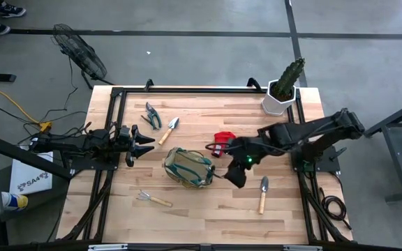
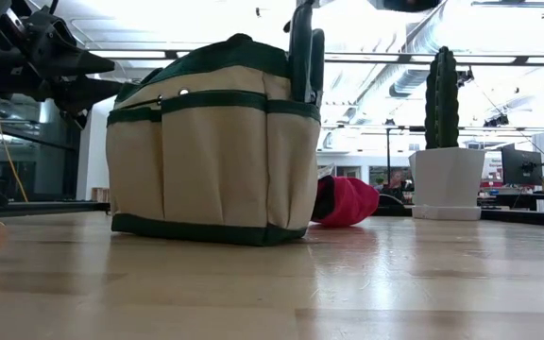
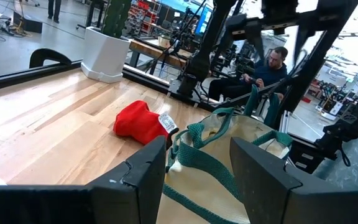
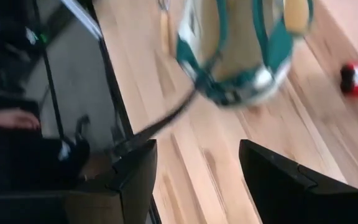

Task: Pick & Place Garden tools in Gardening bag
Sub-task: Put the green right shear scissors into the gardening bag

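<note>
The tan gardening bag (image 1: 187, 167) with green trim stands at mid table; it also shows in the low view (image 2: 211, 151). Dark handles (image 2: 305, 52) stick up at its right end. My right gripper (image 1: 232, 174) is open just right of the bag, which shows ahead in its wrist view (image 4: 235, 50). My left gripper (image 1: 144, 144) is open and empty left of the bag (image 3: 229, 155). A red glove (image 1: 223, 139) lies behind the bag. Pruning shears (image 1: 152, 115), two trowels (image 1: 169, 130) (image 1: 263, 194) and a hand rake (image 1: 152, 199) lie flat on the table. My right gripper stands open with nothing between its fingers. A thin dark piece (image 4: 166, 118) runs from the bag's end to beside one finger (image 4: 135, 168); I cannot tell whether they touch.
A green cactus in a white pot (image 1: 283, 94) stands at the far right corner. Bare wood lies along the near edge around the rake and the trowel. A person sits beyond the table (image 3: 272, 68).
</note>
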Controlling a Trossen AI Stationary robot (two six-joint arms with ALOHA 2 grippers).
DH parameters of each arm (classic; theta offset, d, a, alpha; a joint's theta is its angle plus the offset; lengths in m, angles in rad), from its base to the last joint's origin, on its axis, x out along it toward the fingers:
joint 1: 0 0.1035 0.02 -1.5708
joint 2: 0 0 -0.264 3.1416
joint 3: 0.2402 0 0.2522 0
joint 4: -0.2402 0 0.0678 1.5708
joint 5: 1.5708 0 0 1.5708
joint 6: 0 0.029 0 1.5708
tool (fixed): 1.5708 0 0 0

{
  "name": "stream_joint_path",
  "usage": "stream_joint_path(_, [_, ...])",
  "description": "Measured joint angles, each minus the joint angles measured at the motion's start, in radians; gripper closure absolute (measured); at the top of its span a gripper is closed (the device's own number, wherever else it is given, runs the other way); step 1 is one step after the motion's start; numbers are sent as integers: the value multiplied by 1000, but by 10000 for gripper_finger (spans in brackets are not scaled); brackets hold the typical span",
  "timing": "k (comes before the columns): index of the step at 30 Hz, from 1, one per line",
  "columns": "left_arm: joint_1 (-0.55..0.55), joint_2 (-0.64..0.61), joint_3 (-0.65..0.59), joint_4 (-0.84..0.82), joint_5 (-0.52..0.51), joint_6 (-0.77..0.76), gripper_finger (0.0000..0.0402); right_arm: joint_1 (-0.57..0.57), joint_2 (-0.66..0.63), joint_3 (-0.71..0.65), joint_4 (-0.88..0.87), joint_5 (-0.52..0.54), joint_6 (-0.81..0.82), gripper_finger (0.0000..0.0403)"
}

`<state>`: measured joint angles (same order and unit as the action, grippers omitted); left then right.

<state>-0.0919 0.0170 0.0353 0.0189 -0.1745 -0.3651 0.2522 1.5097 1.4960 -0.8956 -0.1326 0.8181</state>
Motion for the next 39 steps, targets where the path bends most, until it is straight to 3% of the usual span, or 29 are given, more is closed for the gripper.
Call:
stream_joint_path(6, [0, 0, 0, 0, 0, 0, 227, -48, 0, 0, -221, -82, -34, 184])
stream_joint_path(15, [0, 0, 0, 0, 0, 0, 227, -68, 0, 0, -268, 99, -33, 184])
stream_joint_path(21, [0, 0, 0, 0, 1, 0, 227, -5, 0, 0, -119, 297, -71, 226])
stream_joint_path(30, [0, 0, 0, 0, 1, 0, 227, 143, 0, -17, 98, 666, -81, 389])
stream_joint_path(39, [0, 0, 0, 0, 1, 0, 227, 205, 2, -197, 411, 808, 27, 399])
